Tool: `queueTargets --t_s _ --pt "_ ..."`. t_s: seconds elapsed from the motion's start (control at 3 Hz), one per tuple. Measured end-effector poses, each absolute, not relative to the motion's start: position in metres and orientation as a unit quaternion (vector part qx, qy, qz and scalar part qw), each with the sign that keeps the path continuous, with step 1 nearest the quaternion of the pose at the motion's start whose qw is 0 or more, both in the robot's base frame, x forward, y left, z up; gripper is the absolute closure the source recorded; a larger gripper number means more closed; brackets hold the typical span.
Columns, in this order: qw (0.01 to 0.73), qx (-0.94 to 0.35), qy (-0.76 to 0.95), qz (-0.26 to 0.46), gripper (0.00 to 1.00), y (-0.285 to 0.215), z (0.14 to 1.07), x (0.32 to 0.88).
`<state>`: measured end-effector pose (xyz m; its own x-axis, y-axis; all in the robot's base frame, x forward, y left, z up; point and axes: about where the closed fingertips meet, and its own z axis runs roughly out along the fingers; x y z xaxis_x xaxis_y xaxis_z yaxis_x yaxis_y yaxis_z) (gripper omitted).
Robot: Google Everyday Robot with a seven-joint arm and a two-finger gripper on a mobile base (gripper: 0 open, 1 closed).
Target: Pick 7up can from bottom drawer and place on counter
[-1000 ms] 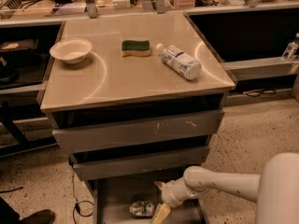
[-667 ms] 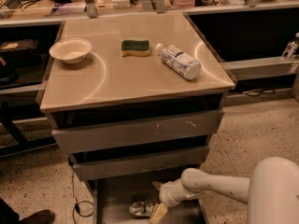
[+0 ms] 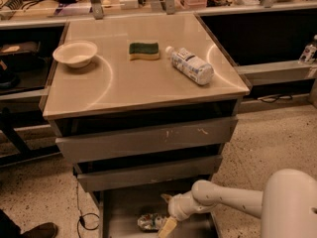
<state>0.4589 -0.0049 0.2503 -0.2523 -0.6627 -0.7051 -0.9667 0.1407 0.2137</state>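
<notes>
Bottom drawer [image 3: 116, 214] stood pulled out, exposing 7up can [image 3: 150, 222] lying on side on drawer floor. Gripper [image 3: 166, 213] was low inside drawer, spread, just beside can, probably staged for side grasp. Counter [image 3: 129, 86] carried bowl [image 3: 75, 53], sponge [image 3: 144, 50], plastic bottle [image 3: 192, 65].

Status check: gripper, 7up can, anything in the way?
Gripper open, down in bottom drawer, just right of 7up can. Can on drawer floor, ungripped. Counter holds bowl, sponge, bottle.

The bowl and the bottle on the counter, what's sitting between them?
In the camera view, a green-and-yellow sponge lies between the bowl and the bottle. The gripper is down at the bottom drawer, beside the 7up can.
</notes>
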Motion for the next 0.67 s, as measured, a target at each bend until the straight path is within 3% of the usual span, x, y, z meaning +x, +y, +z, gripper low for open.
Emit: queueTargets --t_s 0.67 --pt "0.274 -0.563 0.702 0.34 0.0 0.019 0.217 0.473"
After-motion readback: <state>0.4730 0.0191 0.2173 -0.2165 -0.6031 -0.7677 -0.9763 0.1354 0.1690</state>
